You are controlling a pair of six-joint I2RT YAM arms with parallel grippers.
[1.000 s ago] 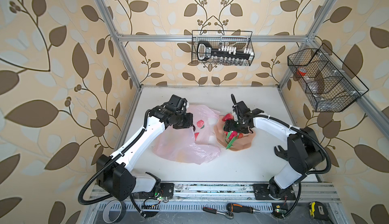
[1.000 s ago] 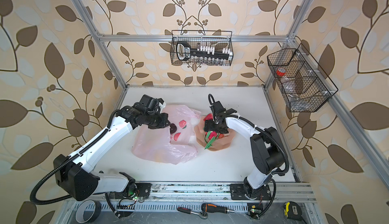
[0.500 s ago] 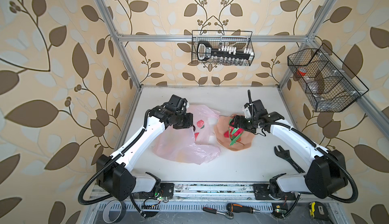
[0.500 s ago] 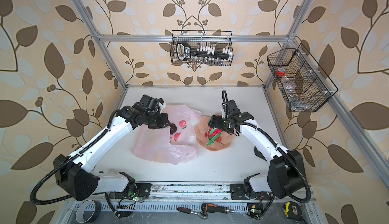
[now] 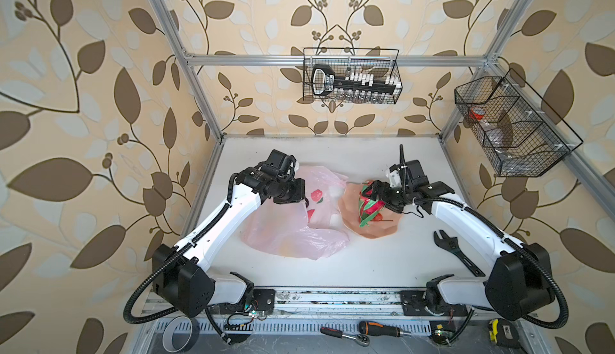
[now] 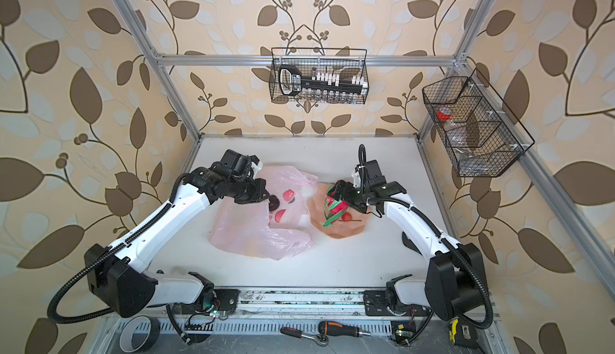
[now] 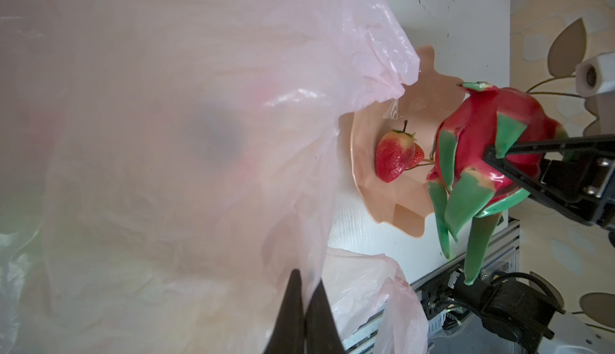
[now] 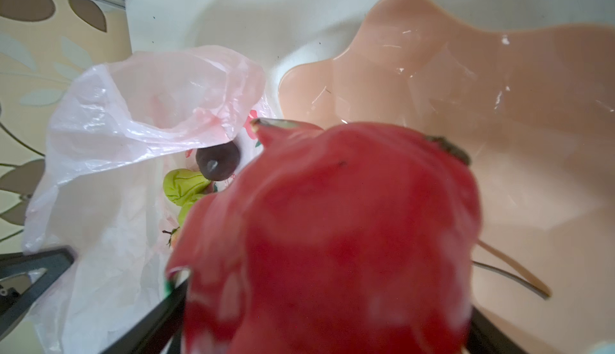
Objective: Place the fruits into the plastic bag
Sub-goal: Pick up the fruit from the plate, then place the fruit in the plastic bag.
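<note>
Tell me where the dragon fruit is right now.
In a top view the dragon fruit is gripped in the right gripper, over the peach plate, just right of the plastic bag.

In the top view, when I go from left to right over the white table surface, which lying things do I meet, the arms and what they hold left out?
Left to right: crinkly translucent pale-pink plastic bag → peach-coloured wavy-edged plate → black metal adjustable wrench.

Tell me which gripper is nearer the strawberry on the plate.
Right. The right gripper holds the dragon fruit over the plate, close beside the strawberry. The left gripper is farther off, its fingers shut on the plastic bag.
</note>
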